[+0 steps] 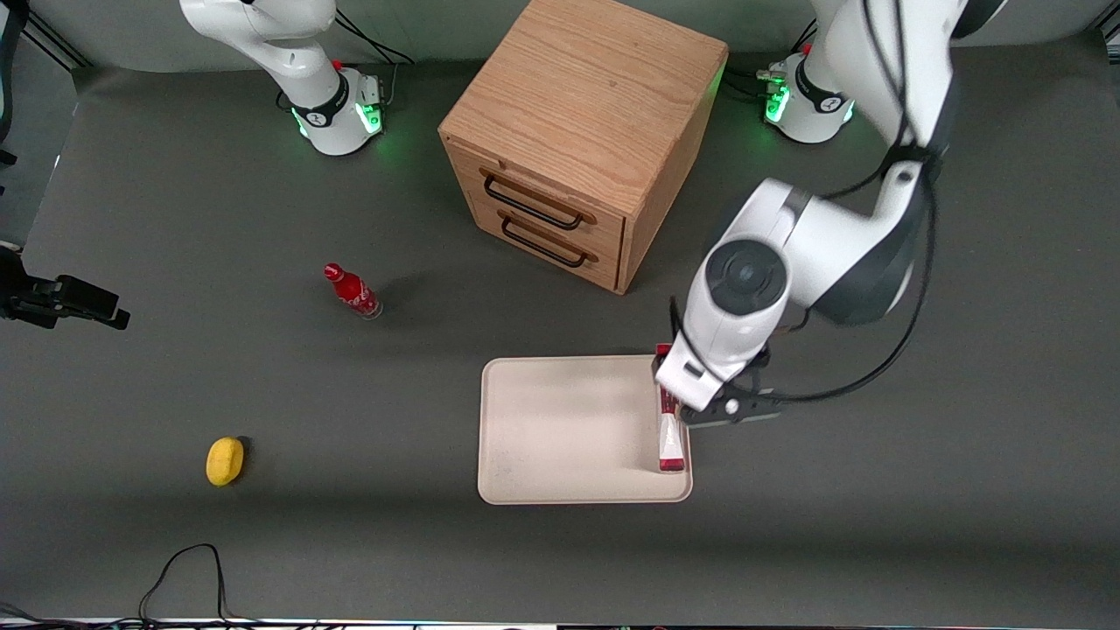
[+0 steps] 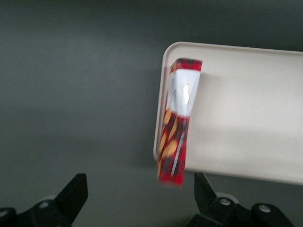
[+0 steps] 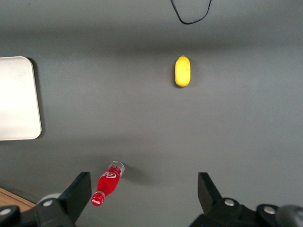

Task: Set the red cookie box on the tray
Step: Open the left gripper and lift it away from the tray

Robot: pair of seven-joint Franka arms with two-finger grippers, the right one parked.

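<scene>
The red cookie box (image 1: 670,436) stands on its narrow edge on the cream-white tray (image 1: 560,429), along the rim at the working arm's end. In the left wrist view the box (image 2: 176,123) looks tilted, with one end over the tray's rim (image 2: 246,118). My left gripper (image 1: 719,405) hangs well above the end of the box farther from the front camera. In the wrist view the gripper (image 2: 137,198) is open, with its fingers (image 2: 71,194) wide apart. The box's end lies well below them, and neither finger touches it.
A wooden drawer cabinet (image 1: 577,149) stands farther from the front camera than the tray. A small red bottle (image 1: 352,291) and a yellow object (image 1: 225,460) lie toward the parked arm's end. A black cable (image 1: 184,569) loops near the front edge.
</scene>
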